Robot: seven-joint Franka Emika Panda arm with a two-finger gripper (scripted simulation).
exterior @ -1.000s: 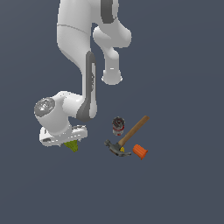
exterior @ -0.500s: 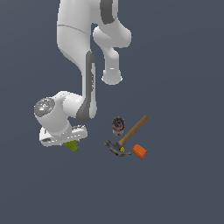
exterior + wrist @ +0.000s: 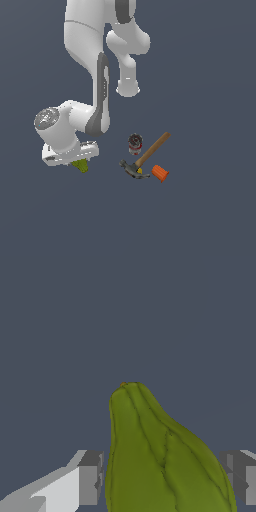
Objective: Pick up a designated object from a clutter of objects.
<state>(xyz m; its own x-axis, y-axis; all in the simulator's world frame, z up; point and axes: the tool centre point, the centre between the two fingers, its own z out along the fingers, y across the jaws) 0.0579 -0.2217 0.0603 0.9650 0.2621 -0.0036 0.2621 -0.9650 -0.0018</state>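
The designated object, a yellow-green lumpy pear-shaped fruit point(image 3: 81, 166), lies apart from the rest of the clutter, toward the exterior view's left. My gripper point(image 3: 79, 161) is lowered right over it, and the white hand hides most of the fruit. In the wrist view the pear point(image 3: 160, 456) fills the space between the two grey fingertips point(image 3: 91, 476), its narrow end pointing away. The gripper point(image 3: 165, 478) is closed on it.
Toward the exterior view's right lie a small dark can with a red label point(image 3: 134, 143), a wooden-handled hammer point(image 3: 150, 152) with a dark head, and an orange cup-shaped piece point(image 3: 160, 173). All rest on a flat dark grey floor.
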